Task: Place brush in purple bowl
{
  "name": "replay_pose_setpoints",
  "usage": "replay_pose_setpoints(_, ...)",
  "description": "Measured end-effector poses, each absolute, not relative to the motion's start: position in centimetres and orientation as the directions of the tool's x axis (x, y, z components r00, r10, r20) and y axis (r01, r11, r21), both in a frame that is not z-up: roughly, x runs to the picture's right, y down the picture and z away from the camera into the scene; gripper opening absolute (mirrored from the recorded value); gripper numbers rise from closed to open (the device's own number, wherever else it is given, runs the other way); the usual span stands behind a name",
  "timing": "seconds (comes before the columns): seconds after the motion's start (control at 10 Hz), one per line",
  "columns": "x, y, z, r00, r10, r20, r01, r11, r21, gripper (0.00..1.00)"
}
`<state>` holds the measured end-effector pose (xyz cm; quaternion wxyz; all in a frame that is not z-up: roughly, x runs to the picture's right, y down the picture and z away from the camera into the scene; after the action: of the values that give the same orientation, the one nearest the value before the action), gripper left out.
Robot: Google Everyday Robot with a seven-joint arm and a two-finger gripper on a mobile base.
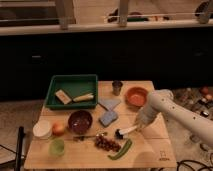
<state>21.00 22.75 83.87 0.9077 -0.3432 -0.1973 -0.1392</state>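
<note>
**Desk** (150, 152): light wood, carries all items below.

1. **Brush** (127, 131): white handle, small dark head. Lies on the desk's right half, front of centre. Head points left, sits near the rear tip of the green veg; handle runs up-right to the claw. Well apart from the purple bowl, not in it.
2. **Claw** (139, 123): on the end of the white arm (172, 111), which enters from the right. Positioned at the brush handle's right end, low over the desk, in front of the orange bowl. Open or closed: cannot tell; grip on the handle not confirmable.
3. **Purple bowl** (80, 121): dark, glossy, upright, left of centre, in front of the tray. Interior looks dark; contents not discernible.
4. **Orange bowl** (136, 96): rear right, just beside the arm.
5. **Metal cup** (117, 87): rear centre, betw. tray and orange bowl.
6. **Green tray** (55, 85): rear left; holds a tan block (62, 96) and a pale oblong item (83, 98).
7. **Blue pads**, qty 2 (108, 118): centre, one behind the other, betw. purple bowl and brush.
8. **Green veg** (120, 149): front, angled.
9. **Dark red cluster** (104, 143): just left of the veg.
10. **Orange fruit** (59, 129): left of the purple bowl.
11. **White round dish** (42, 129): left edge.
12. **Light-green cup** (56, 146): front left.
</note>
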Motion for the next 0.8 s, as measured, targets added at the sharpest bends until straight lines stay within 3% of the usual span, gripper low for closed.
replay_pose_setpoints(0.8,21.8,17.4,80.7,0.889,-0.123,0.441,0.364,0.775,-0.516,0.0)
